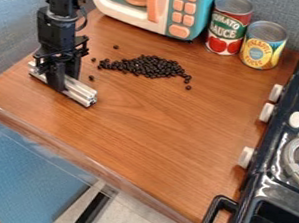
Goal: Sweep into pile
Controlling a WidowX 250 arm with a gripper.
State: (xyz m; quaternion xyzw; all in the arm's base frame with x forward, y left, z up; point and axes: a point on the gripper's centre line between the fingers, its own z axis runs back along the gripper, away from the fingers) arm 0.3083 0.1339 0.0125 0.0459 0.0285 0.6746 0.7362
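We see the pincer [63, 77] at the left of the frame, closed on a pale metal bar [81, 94], gripping it near the middle. We cannot tell whether the bar's underside touches the tabletop [147, 128] or sits just above it. The dark beans [150, 66] lie to the right of the pincer and slightly higher in the frame, well apart from the bar, in a heap stretched roughly left to right.

The bar's long axis slants from upper left to lower right, so one long side faces the heap. That is the relation we judge matters most: a push toward the right and a little upward should bring this broad side against the beans. One stray bean [91, 77] sits just beside the bar's right part, between it and the heap, and would likely be caught first. Another [116, 47] lies above the heap's left part, and a third [188, 87] below its right end; we think those need separate strokes from their outer sides. Too hard a sweep could scatter the heap.
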